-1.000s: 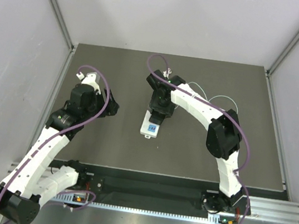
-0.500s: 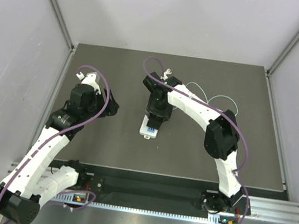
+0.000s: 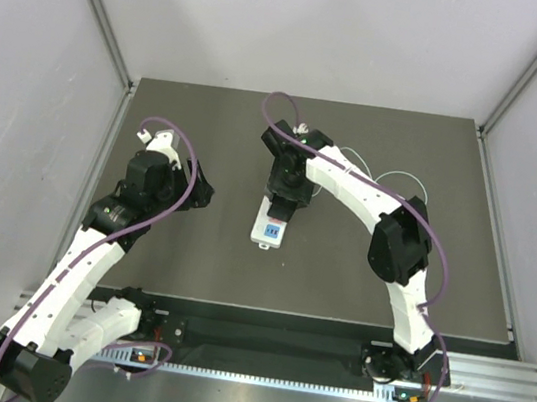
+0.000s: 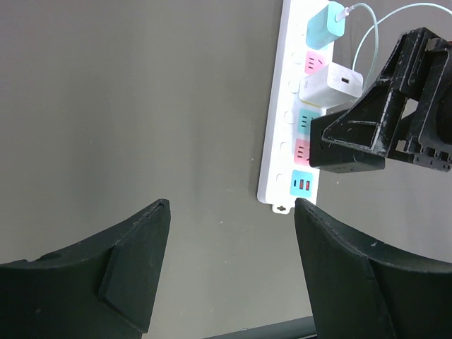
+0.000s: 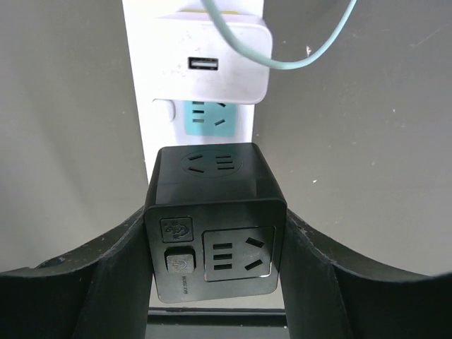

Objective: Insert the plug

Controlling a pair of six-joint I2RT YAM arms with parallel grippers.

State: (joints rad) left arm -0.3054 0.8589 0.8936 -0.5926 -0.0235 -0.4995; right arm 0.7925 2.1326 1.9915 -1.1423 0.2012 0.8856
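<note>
My right gripper [image 5: 215, 236] is shut on a black cube adapter [image 5: 212, 205], both fingers pressed to its sides. It hangs over the long white power strip [image 5: 138, 85], just short of a teal socket [image 5: 210, 120]; I cannot tell if it touches the strip. The teal-green plug [image 4: 325, 25] sits in the strip's far end, and its thin cable [image 4: 367, 35] curves off to the right. My left gripper [image 4: 232, 206] stands open over bare mat, left of the strip [image 3: 272, 228], with nothing between its fingers.
A white square block [image 4: 330, 85] with a USB port is plugged into the strip between the teal-green plug and the adapter. Pink and teal sockets [image 4: 304, 185] show at the strip's near end. Grey walls close in the dark mat [image 3: 210, 121].
My right wrist swung a little left, then back, and ended over about the same spot on the strip with the adapter still held. The left arm has not moved.
</note>
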